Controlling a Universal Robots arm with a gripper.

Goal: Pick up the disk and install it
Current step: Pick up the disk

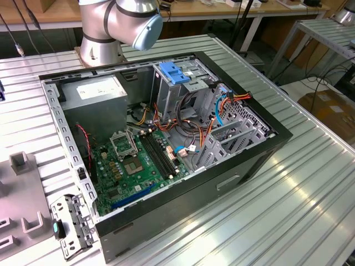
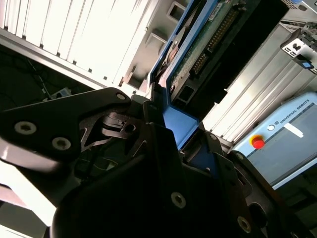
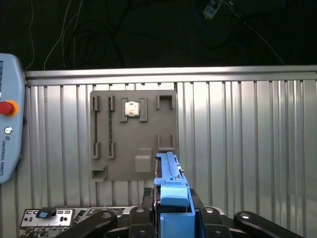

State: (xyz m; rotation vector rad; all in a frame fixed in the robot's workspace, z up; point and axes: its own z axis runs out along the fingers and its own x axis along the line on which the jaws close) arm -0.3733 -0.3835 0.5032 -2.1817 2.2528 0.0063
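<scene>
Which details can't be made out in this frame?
First wrist view: the disk is edge-on, so its label face is hidden; the gripper covers its held end.
Exterior view: the arm is cut off by the top edge.
Exterior view: the blue bracket hides the drive bay interior.

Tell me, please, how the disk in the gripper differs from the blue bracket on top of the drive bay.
The disk is clamped edge-on in the gripper above the ribbed table; the blue bracket lies flat on the drive bay inside the case. The disk shows a green circuit board beside its blue rail in the second wrist view; the bracket is blue plastic throughout. Both carry blue plastic.
</scene>
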